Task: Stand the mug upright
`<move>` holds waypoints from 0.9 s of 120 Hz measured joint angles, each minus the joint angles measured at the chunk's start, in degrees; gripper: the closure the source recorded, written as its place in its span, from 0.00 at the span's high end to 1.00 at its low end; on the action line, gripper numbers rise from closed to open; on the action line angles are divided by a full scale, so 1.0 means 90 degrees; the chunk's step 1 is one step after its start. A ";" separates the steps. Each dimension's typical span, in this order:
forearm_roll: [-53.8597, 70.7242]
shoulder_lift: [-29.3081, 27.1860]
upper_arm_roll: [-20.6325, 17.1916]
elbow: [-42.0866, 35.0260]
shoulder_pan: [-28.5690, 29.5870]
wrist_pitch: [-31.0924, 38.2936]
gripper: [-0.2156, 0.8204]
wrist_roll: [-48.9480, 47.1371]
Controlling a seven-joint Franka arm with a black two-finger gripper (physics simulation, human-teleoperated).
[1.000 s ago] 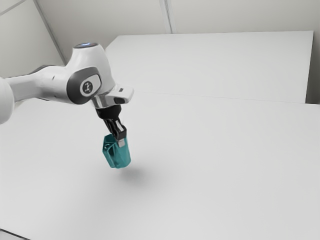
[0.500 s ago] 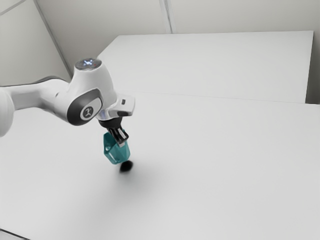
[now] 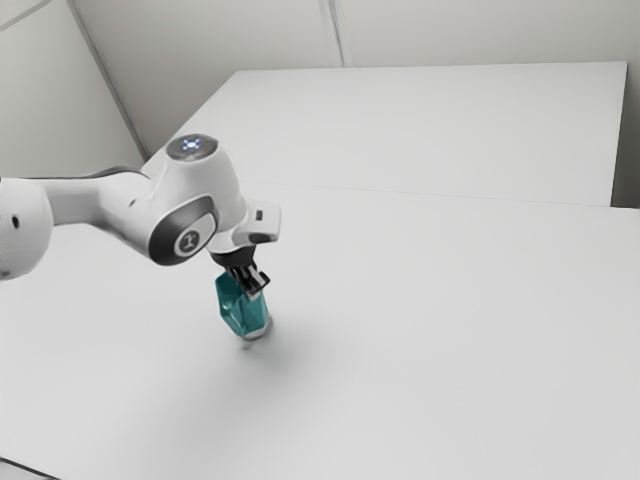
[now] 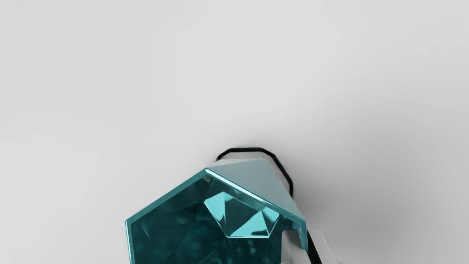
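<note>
Lowered since the last frame, and shifted a little toward the exterior view's right, are the gripper (image 3: 257, 289) and the teal mug (image 3: 242, 308) it carries. The dark spot that lay beneath the mug has given way to a pale patch at its foot.

Nearest in the wrist view is the mug's angular rim (image 4: 168, 194), its mouth open toward the camera and partly cut off by the frame. The jaws are clenched on its wall, with one pale fingertip (image 4: 290, 245) inside the mug and the other (image 4: 323, 245) outside. Past that fingertip, the inside is deep teal, with bright triangular facets (image 4: 249, 227) farther down; the darker parts are hard to read. Beyond the rim, the outer wall narrows toward the foot, where a thin black line (image 4: 245, 149) curves around a pale area; I cannot tell whether it is a shadow or an edge.

In the exterior view the mug leans, its mouth toward that view's left and its foot low over the white table (image 3: 450, 320). Whether the foot touches the tabletop is unclear. Farthest back, behind the table, stands a pale wall (image 3: 480, 30) with a vertical seam.
</note>
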 joint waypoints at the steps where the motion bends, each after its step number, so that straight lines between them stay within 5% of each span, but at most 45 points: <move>1: 0.0000 0.0012 0.0000 0.0001 0.0000 0.0003 0.03 -0.0008; 27: 0.0006 0.0099 0.0000 0.0007 -0.0016 0.0081 0.03 -0.0177; 87: -0.0251 -0.0212 -0.0121 0.0050 -0.0092 0.0098 0.33 -0.0324; 108: -0.0703 -0.0304 -0.0149 0.0379 -0.0094 -0.0319 0.56 -0.0334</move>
